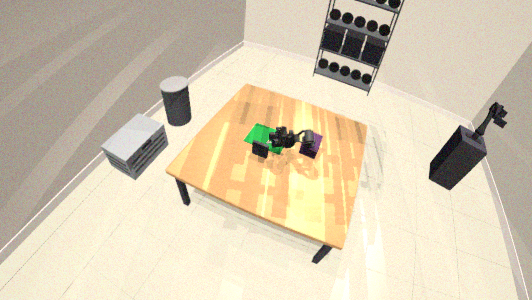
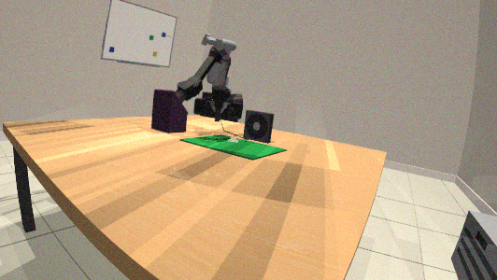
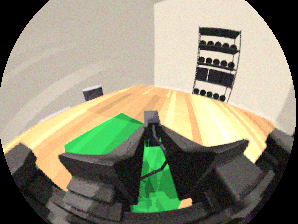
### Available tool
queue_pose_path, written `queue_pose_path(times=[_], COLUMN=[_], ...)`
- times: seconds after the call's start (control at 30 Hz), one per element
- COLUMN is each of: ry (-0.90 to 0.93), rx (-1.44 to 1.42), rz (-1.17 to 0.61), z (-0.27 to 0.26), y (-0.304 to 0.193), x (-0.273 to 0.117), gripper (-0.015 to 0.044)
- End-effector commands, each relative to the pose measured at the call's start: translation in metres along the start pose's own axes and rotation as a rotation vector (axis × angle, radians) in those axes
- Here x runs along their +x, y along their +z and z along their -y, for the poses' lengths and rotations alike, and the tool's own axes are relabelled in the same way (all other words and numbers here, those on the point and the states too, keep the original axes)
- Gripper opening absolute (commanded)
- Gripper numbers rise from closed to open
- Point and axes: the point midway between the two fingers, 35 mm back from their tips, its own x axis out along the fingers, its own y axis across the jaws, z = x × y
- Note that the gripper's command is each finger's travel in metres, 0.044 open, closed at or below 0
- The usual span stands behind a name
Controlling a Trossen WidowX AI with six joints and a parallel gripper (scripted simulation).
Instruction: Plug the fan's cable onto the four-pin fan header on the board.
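Observation:
The green board (image 1: 257, 132) (image 2: 257, 150) (image 3: 100, 136) lies flat on the table. A small white header (image 2: 233, 140) stands on it. The black fan (image 1: 260, 149) (image 2: 258, 126) stands upright at the board's edge. My gripper (image 2: 218, 119) (image 3: 152, 128) is shut on the small grey plug (image 3: 151, 117), which shows at the fingertips in the wrist view. In the exterior view the fingertips are above the board's level, up and to the left of the header. The thin dark cable (image 3: 165, 161) hangs from the plug and runs toward the fan. The header is not distinct in the wrist view.
A dark purple block (image 1: 311, 145) (image 2: 168, 112) stands on the wooden table (image 1: 225, 175) (image 2: 140, 187), beside the arm. The fan stands close to the gripper. Cabinet, bin and shelf rack (image 1: 350, 45) (image 3: 215, 65) are away from the table.

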Motion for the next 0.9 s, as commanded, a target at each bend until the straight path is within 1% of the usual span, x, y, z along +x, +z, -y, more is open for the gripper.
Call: queue_pose_path(times=[0.0,0.87], ry=[-0.003,-0.004], rx=[0.001,0.001], rz=[0.007,0.006], z=[0.000,0.000], y=[-0.003,-0.027], x=[0.001,0.005], gripper=[0.0000,0.0000])
